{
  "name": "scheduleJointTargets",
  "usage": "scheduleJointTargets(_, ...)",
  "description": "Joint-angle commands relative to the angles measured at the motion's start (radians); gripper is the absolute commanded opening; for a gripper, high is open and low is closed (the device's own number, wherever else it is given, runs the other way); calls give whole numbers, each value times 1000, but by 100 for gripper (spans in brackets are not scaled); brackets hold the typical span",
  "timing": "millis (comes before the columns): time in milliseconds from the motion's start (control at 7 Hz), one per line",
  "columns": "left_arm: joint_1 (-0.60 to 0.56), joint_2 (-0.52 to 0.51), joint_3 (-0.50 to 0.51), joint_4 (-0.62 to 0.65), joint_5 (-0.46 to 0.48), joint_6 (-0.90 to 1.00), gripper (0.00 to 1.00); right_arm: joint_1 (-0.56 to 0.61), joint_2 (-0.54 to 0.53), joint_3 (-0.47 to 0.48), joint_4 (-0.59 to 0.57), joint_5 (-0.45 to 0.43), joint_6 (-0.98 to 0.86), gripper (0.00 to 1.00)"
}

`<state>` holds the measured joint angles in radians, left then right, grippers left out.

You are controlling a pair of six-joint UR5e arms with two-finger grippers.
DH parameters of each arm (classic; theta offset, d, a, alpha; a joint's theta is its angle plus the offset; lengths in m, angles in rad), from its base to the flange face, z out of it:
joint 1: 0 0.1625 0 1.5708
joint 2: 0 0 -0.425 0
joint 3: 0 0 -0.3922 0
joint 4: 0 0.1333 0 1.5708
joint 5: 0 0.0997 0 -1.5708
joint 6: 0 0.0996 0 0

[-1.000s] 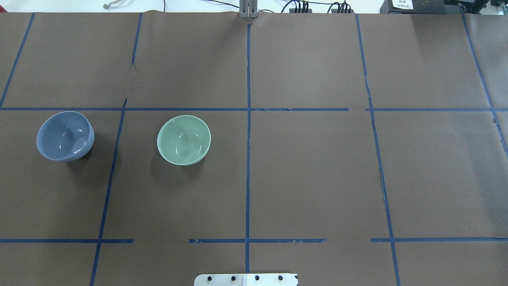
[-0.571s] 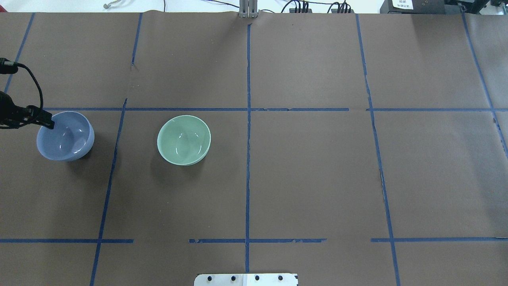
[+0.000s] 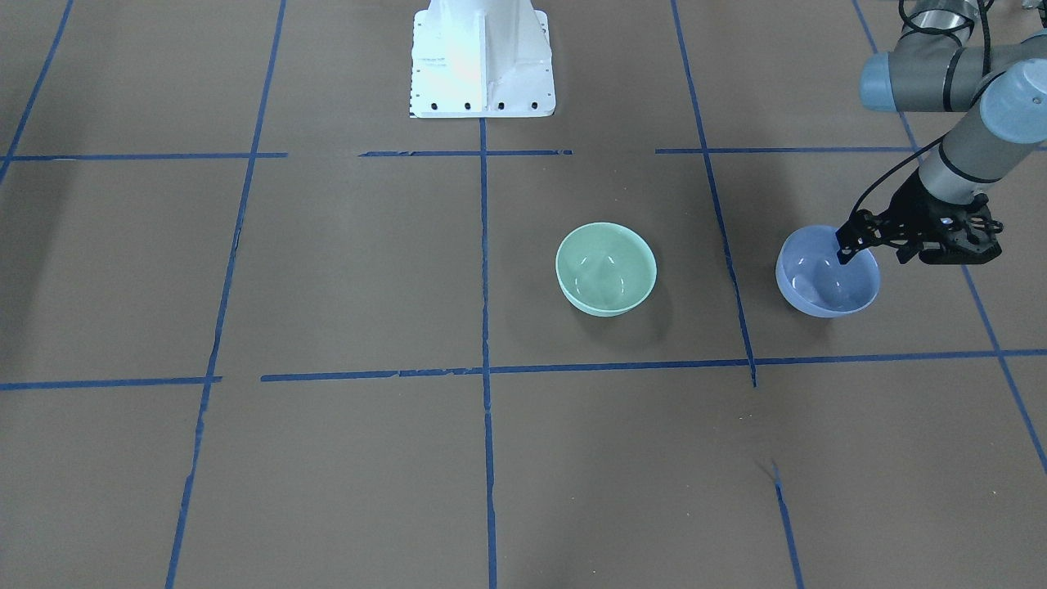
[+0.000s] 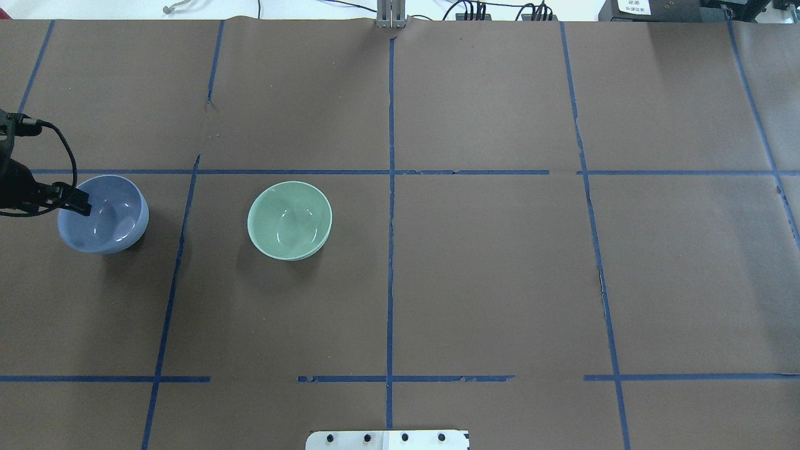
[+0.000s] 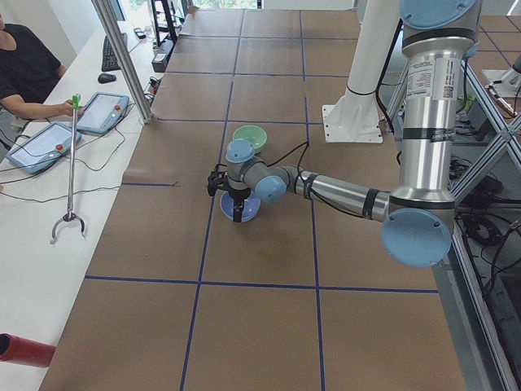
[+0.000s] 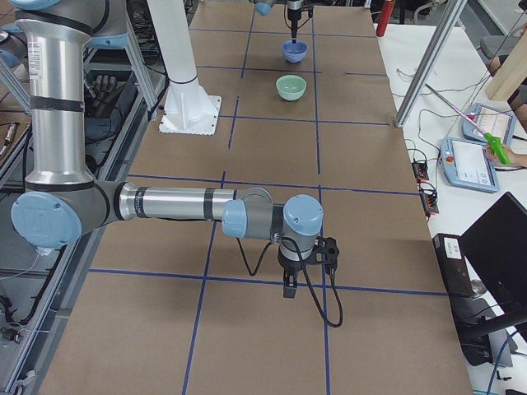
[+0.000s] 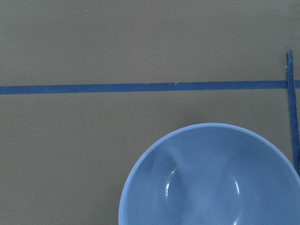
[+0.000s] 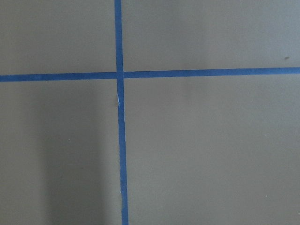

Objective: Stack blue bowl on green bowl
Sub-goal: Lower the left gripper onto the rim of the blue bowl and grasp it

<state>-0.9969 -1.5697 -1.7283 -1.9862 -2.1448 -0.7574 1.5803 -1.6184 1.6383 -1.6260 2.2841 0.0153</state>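
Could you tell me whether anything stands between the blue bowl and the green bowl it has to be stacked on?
Nothing visible does. Between the blue bowl and the green bowl there is only bare brown table, crossed by one flat tape line. The left hand is just above the blue bowl's rim, with nothing between them.

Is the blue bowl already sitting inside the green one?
No, the blue bowl stands by itself, well to the side of the green bowl, not in it.
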Motion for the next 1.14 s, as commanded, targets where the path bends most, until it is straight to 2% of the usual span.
scheduleJointTargets(0, 1, 2, 67, -72, -6, -2, 100, 1, 0, 0, 0, 0, 0, 100)
scheduleJointTargets(143, 3, 2, 78, -77, -10, -8, 87, 0, 0, 0, 0, 0, 0, 100)
scheduleJointTargets(286, 3, 0, 82, -77, -12, -14, 66, 0, 0, 0, 0, 0, 0, 100)
scheduleJointTargets(571, 3, 0, 85, -77, -12, -16, 40, 0, 0, 0, 0, 0, 0, 100)
scheduleJointTargets(857, 3, 0, 79, -77, -12, -17, 0, 0, 0, 0, 0, 0, 0, 100)
scheduleJointTargets(1000, 0, 2, 61, -77, -17, -16, 0, 0, 0, 0, 0, 0, 0, 100)
